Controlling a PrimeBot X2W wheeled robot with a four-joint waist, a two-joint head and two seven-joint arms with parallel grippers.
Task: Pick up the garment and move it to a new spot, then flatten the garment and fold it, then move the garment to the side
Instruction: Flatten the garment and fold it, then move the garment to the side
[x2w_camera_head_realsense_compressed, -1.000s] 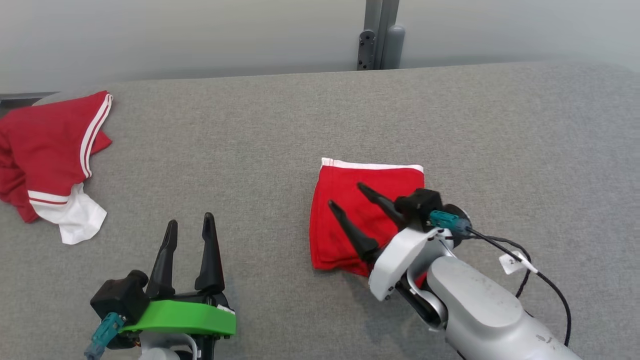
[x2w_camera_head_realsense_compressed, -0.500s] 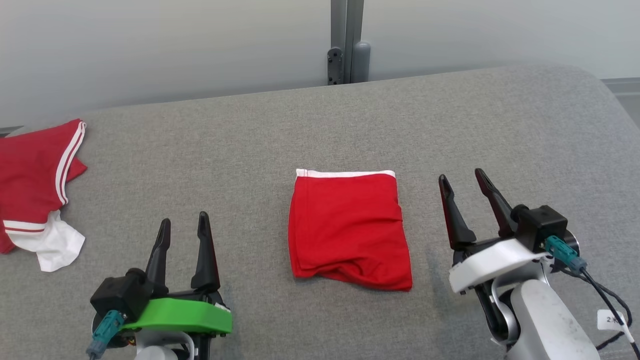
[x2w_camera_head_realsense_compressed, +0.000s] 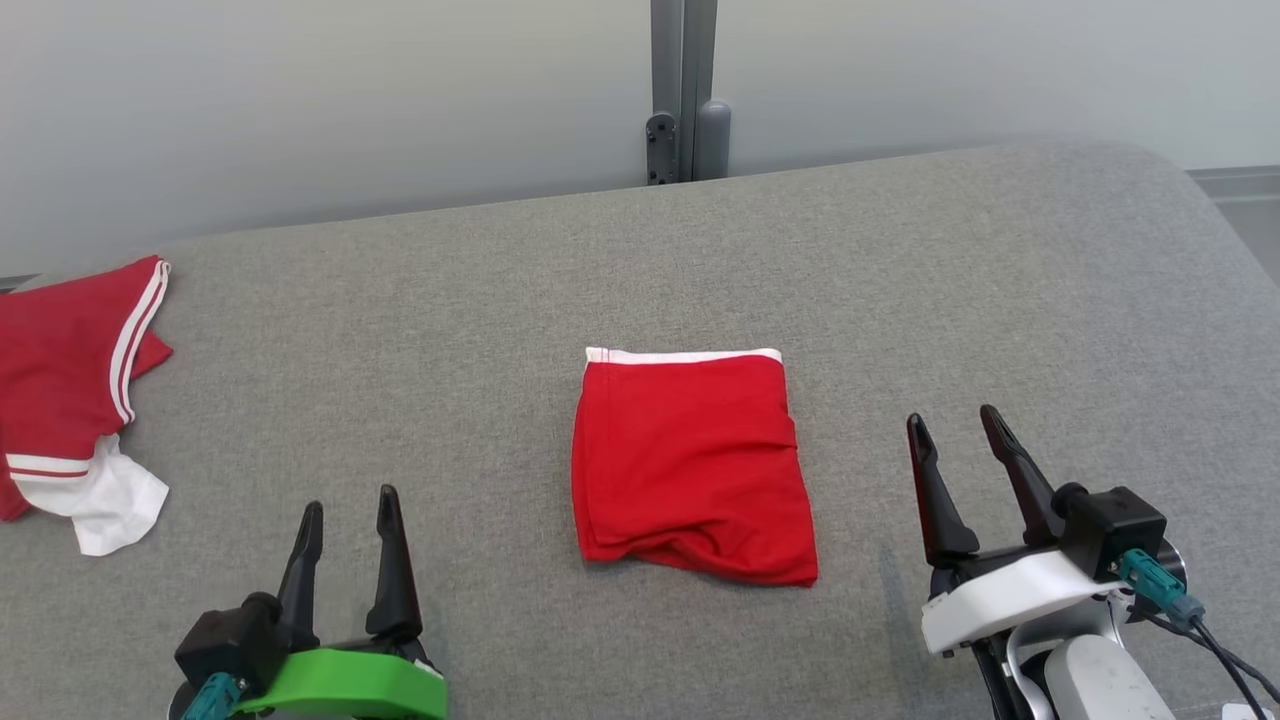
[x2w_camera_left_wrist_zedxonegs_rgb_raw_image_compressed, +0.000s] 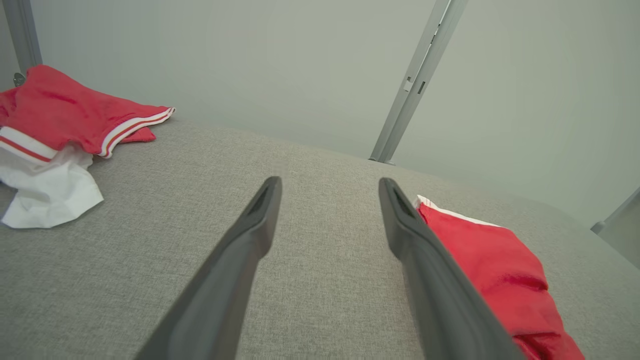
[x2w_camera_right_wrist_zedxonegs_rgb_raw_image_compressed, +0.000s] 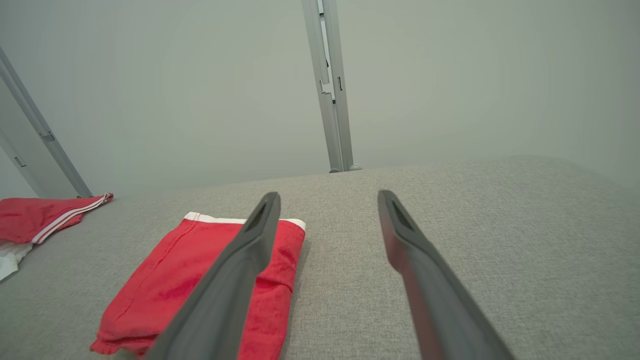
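A folded red garment (x2w_camera_head_realsense_compressed: 690, 465) with a white band along its far edge lies flat in the middle of the grey padded table (x2w_camera_head_realsense_compressed: 900, 280). It also appears as the garment (x2w_camera_left_wrist_zedxonegs_rgb_raw_image_compressed: 495, 270) in the left wrist view and the garment (x2w_camera_right_wrist_zedxonegs_rgb_raw_image_compressed: 195, 280) in the right wrist view. My left gripper (x2w_camera_head_realsense_compressed: 347, 505) stands open at the lower left, well apart from the cloth. Over at the lower right my right gripper (x2w_camera_head_realsense_compressed: 953, 420) is open too, just right of the garment and not touching it. Nothing sits between either pair of fingers.
A second red garment (x2w_camera_head_realsense_compressed: 70, 390) with white stripes and a white part lies crumpled at the table's left edge. A grey metal post (x2w_camera_head_realsense_compressed: 682, 90) stands against the pale wall behind the table. The table's right end curves away at the far right.
My right gripper has drawn back off the folded garment to its right and then nearer to me. The left gripper sits lower in the picture. The head camera has shifted.
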